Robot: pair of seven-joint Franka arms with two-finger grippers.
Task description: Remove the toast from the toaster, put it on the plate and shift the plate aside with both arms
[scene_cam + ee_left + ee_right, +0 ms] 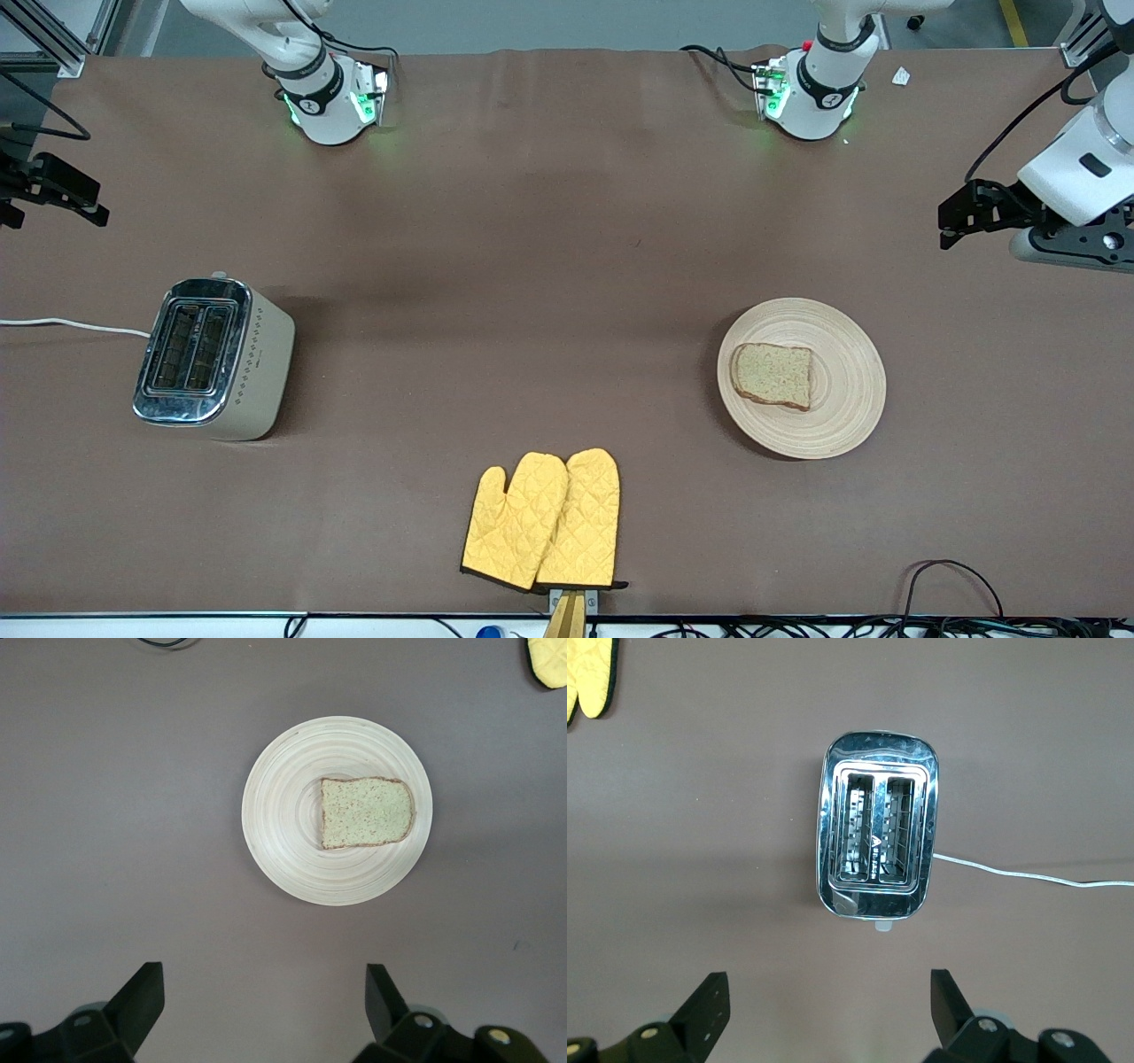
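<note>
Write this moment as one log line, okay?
toast: on plate | toaster: empty | left gripper: open, above plate | right gripper: open, above toaster

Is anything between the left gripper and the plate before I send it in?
Nothing visible. The left gripper hangs open above the plate, which lies in plain sight with the toast on it. The oven mitts lie nearer the front camera, well off that path.

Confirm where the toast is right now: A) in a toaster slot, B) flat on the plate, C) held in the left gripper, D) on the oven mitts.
B: the toast lies flat on the plate, both slots of the toaster are empty, and the left gripper is open with nothing in it.
</note>
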